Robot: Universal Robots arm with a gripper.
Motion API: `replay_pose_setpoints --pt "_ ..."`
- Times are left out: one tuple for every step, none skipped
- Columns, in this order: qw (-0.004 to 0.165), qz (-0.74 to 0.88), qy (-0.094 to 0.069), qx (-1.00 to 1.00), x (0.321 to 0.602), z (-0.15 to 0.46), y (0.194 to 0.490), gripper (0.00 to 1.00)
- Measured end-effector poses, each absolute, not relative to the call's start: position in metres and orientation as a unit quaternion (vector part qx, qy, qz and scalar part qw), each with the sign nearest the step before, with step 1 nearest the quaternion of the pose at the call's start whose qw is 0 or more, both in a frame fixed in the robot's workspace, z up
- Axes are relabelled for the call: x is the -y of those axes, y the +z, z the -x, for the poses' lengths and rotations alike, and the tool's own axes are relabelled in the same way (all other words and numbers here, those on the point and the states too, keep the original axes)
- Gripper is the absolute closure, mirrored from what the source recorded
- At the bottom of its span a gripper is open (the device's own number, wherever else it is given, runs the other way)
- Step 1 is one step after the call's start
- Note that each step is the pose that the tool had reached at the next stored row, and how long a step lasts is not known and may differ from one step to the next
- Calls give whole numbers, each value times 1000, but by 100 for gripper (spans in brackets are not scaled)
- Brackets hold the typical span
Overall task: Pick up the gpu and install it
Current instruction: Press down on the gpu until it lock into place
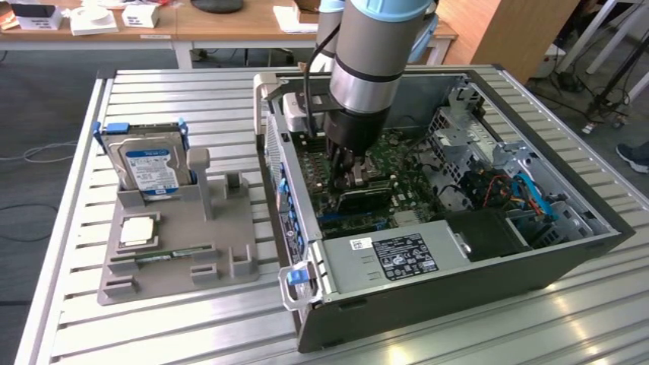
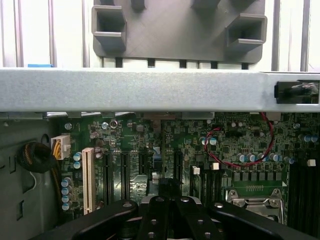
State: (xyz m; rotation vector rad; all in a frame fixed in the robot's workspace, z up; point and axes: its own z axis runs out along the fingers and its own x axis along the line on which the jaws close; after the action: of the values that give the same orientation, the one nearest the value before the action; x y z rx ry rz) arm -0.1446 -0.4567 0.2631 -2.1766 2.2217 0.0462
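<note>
Reaching down into the open computer case [image 1: 568, 251], the gripper [image 1: 350, 163] has its fingers pressed together over the motherboard [image 2: 225, 150], near the middle of the case. A dark card, which I take to be the gpu [image 1: 362, 199], sits just below the fingers among the expansion slots [image 2: 125, 170]; whether the fingers pinch its top edge or merely press on it cannot be told. In the wrist view the fingers hang above the black slots beside a white slot [image 2: 88, 177].

Risks from here, as I judge them: if the card's edge is not lined up with its slot, pushing down could bend the card or stress the board; a tilt could leave one end unseated; the red wire [image 2: 270, 145] nearby could snag.

On the bench, the grey holder [image 1: 178, 258] carries a hard drive [image 1: 152, 167] with a blue label and a narrow memory stick [image 1: 167, 255]. The power supply [image 1: 396, 258] bears a black label; its writing is too small to read.
</note>
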Motion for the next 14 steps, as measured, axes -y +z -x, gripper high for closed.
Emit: replay_pose_setpoints --pt "15 700 15 -714 457 145 263 89" --pt "15 700 15 -714 457 145 263 89" --pt "16 700 15 -714 457 145 262 89" --pt "16 700 15 -714 457 145 262 89" --pt "16 700 15 -714 457 145 262 89" --pt "16 700 15 -714 457 145 262 89" --pt "16 700 15 -714 457 145 262 89" --pt "16 700 15 -714 457 145 262 89" --pt "16 700 15 -714 457 145 262 89" --pt "16 700 15 -714 457 145 262 89" --pt "16 700 15 -714 457 145 262 89" --pt "16 700 15 -714 457 145 261 89" --pt "15 700 15 -714 457 145 261 89" --pt "15 700 15 -714 457 145 261 89"
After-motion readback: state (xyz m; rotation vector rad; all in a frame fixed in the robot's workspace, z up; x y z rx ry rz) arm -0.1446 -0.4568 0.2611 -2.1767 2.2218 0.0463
